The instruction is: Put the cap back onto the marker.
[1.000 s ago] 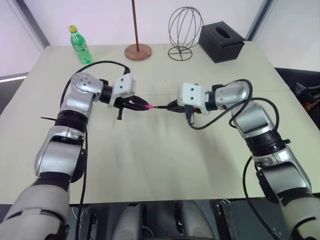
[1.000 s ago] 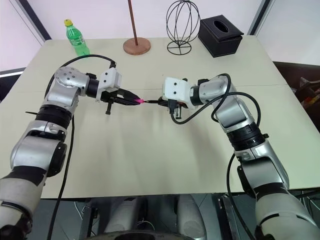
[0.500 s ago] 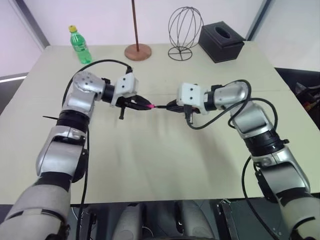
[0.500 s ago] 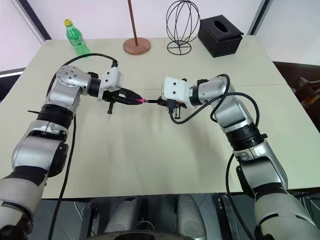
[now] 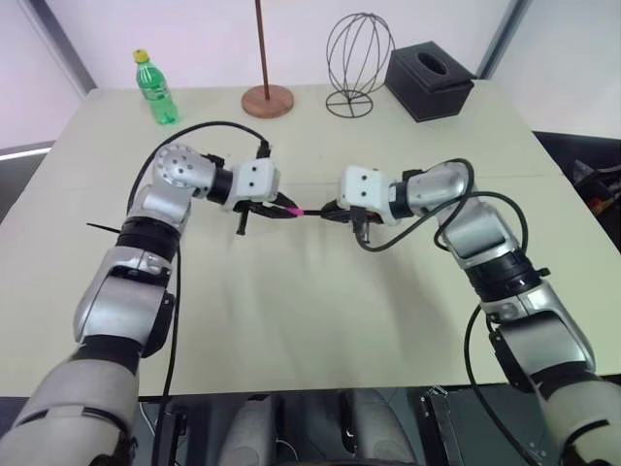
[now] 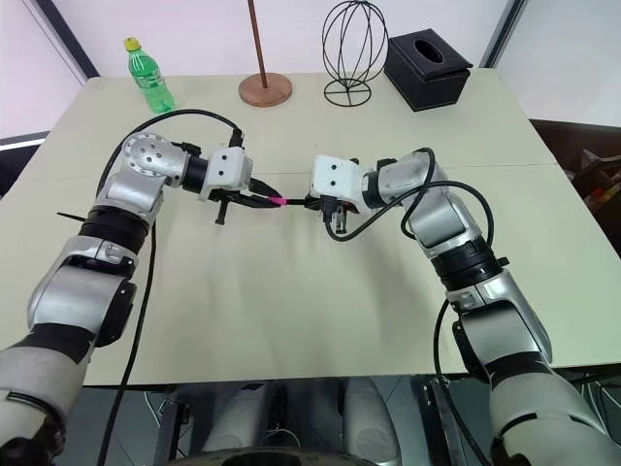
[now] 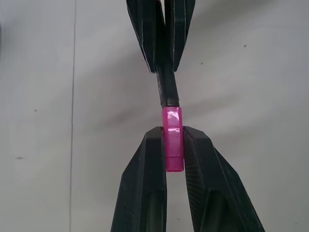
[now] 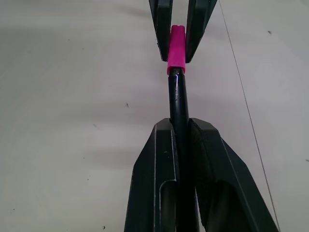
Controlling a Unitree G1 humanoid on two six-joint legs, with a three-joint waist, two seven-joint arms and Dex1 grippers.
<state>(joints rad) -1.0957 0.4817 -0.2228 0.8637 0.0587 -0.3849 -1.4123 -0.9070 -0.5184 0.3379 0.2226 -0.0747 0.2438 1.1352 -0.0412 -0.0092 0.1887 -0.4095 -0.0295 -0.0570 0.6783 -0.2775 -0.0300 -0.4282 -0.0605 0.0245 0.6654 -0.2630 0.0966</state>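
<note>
1. The left pincer (image 7: pixel 174 145) pinches the tiny bright pink plastic cap (image 7: pixel 173 139); the right pincer (image 8: pixel 179 130) pinches the thin black pencil-like marker (image 8: pixel 177 99) along its barrel.
2. Both are held in the air above the middle of the pale bench (image 5: pixel 320 320), nearer its far edge; the cap's mouth meets the marker's end, apparently started on it.
3. Both look light, stiff and smooth, so probably slippery; I judge a grip across the cap's sides and mid-barrel suits a straight push.
</note>
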